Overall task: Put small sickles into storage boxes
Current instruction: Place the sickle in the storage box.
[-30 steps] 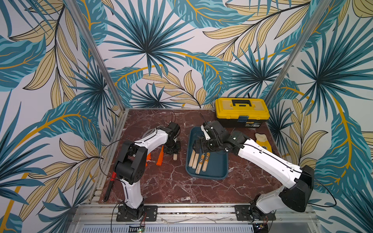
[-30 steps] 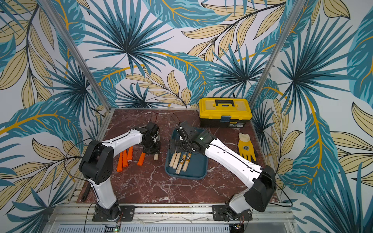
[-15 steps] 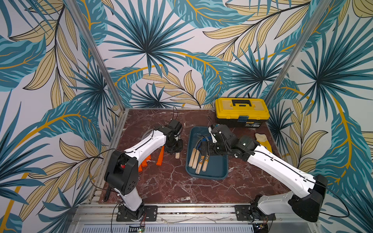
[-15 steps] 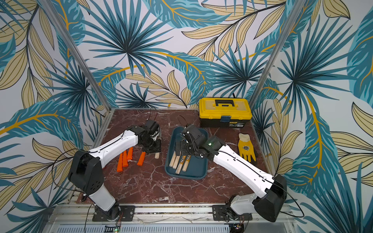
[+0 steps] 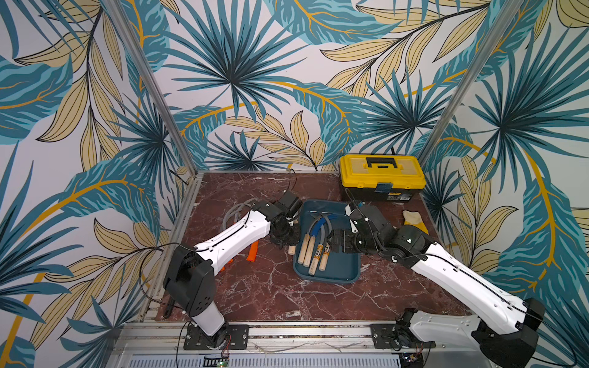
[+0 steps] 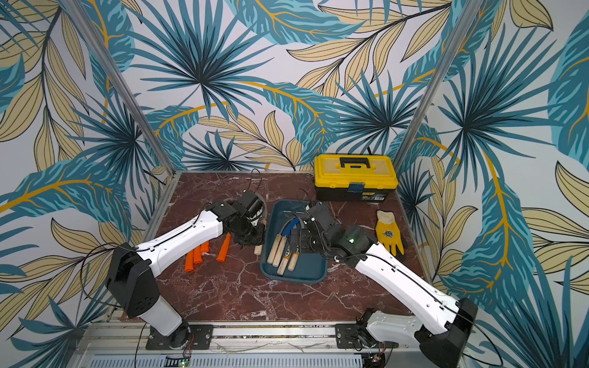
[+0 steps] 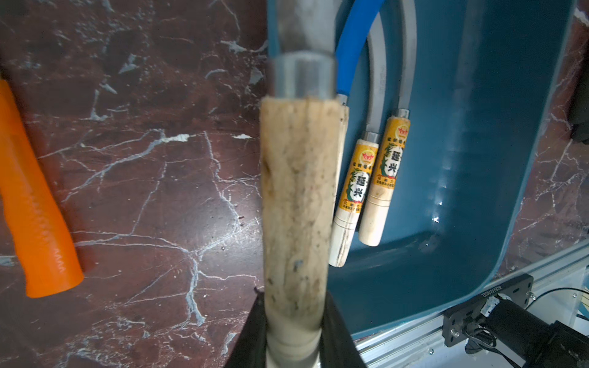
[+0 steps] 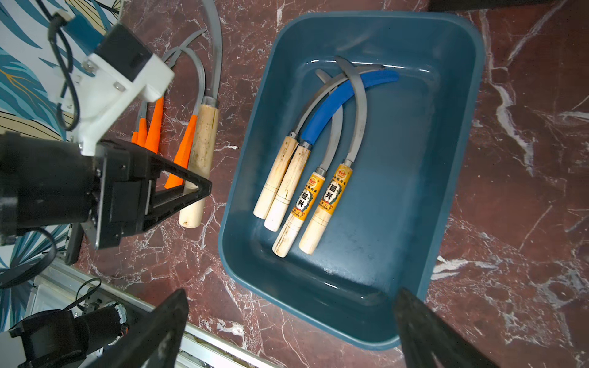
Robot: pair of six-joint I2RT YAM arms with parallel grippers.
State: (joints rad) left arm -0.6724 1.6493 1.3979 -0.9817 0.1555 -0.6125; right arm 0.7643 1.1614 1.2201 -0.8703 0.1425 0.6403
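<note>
The teal-blue storage box point(image 5: 328, 270) point(image 6: 296, 274) lies mid-table and holds several small sickles point(image 8: 302, 178) with pale wood handles, one with a blue blade point(image 8: 338, 105). My left gripper point(image 5: 282, 237) point(image 7: 293, 306) hovers just left of the box, shut on the wood handle of another small sickle point(image 7: 296, 207) point(image 8: 200, 153). That sickle lies lengthwise beside the box's left wall. My right gripper point(image 5: 338, 243) point(image 8: 291, 291) stands open above the box's right side with nothing between its fingers. Orange-handled sickles point(image 6: 197, 255) point(image 8: 153, 124) lie on the table left of the left gripper.
A yellow-and-black toolbox point(image 5: 382, 178) stands shut at the back right. A yellow glove point(image 6: 389, 235) lies right of the storage box. Grey blades point(image 5: 232, 212) curl on the marble behind the left arm. Metal rails border the table's front and left edges.
My left gripper has carried its wood-handled sickle a little rightwards, closer to the box. My right gripper has drawn back from the sickles in the box toward the right front.
</note>
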